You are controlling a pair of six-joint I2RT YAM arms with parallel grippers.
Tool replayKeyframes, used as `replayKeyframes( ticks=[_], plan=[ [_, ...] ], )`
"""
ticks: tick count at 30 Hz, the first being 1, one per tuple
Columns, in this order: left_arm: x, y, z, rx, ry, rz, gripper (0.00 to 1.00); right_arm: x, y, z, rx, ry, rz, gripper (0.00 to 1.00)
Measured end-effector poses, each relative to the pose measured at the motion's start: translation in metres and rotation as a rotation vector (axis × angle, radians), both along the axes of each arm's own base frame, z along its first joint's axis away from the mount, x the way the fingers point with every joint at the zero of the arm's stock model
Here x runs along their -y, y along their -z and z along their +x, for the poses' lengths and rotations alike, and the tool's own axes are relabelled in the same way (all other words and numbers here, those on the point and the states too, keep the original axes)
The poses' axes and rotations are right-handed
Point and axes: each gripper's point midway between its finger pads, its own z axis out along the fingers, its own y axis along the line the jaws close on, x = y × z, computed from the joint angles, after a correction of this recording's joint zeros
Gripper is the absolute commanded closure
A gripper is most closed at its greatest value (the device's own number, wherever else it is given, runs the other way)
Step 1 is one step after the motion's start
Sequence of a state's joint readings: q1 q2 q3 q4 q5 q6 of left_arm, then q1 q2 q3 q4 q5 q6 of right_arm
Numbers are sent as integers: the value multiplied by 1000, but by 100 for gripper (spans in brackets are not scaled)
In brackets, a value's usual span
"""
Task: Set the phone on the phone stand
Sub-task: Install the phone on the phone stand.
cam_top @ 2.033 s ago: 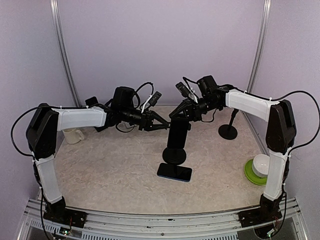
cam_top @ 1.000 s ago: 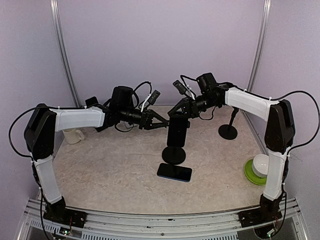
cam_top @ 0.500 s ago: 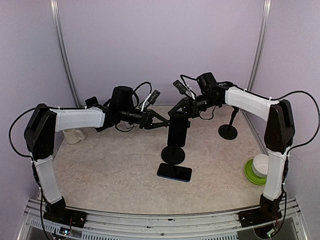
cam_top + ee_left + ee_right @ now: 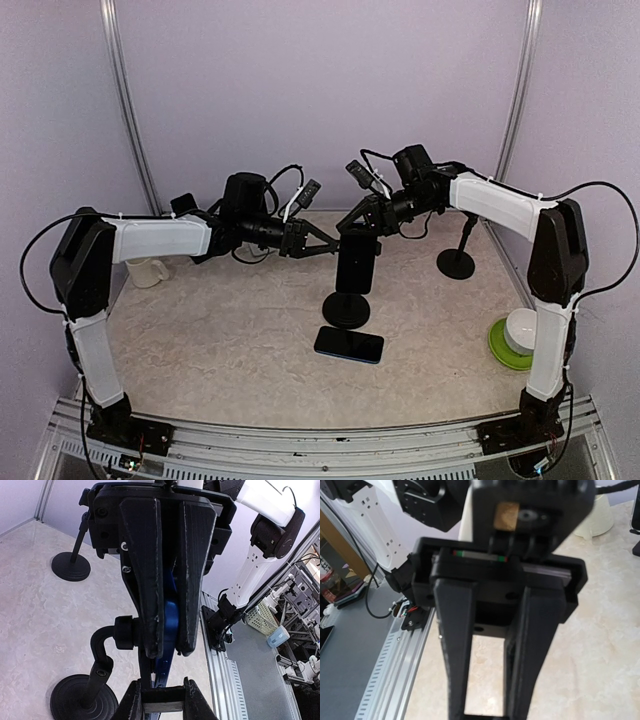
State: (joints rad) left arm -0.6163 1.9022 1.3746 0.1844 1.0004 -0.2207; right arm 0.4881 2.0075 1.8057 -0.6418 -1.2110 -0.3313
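A dark blue phone (image 4: 349, 345) lies flat on the table, just in front of the phone stand's round base (image 4: 346, 310). The stand's black holder plate (image 4: 355, 265) is upright above the base. My left gripper (image 4: 335, 247) is shut on the plate's left edge, which shows as a flat strip between its fingers (image 4: 132, 700) in the left wrist view. My right gripper (image 4: 357, 232) comes in from the back right and is shut on a second dark blue phone, held upright against the plate. In the left wrist view that phone's edge (image 4: 161, 672) shows between the right gripper's fingers.
A second black stand (image 4: 457, 262) is at the back right. A white mug (image 4: 147, 270) sits at the far left. A white bowl on a green plate (image 4: 520, 335) is at the right edge. Metal rails (image 4: 320, 440) run along the near edge.
Over the two seconds the right gripper and the holder plate shifted slightly up and back. In the last half second nothing visibly moved.
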Motion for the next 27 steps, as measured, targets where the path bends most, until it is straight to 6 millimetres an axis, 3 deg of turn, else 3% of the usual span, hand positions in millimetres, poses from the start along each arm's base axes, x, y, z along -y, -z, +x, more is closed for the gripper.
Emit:
replayKeyframes(
  ticks=[16,27],
  plan=[
    [0,2,2,8,27,-15,94,-1,0,0,-2,-9,2,100],
    [1,2,4,11,37,-20,85,-1,0,1,-5,-10,0,100]
  ],
)
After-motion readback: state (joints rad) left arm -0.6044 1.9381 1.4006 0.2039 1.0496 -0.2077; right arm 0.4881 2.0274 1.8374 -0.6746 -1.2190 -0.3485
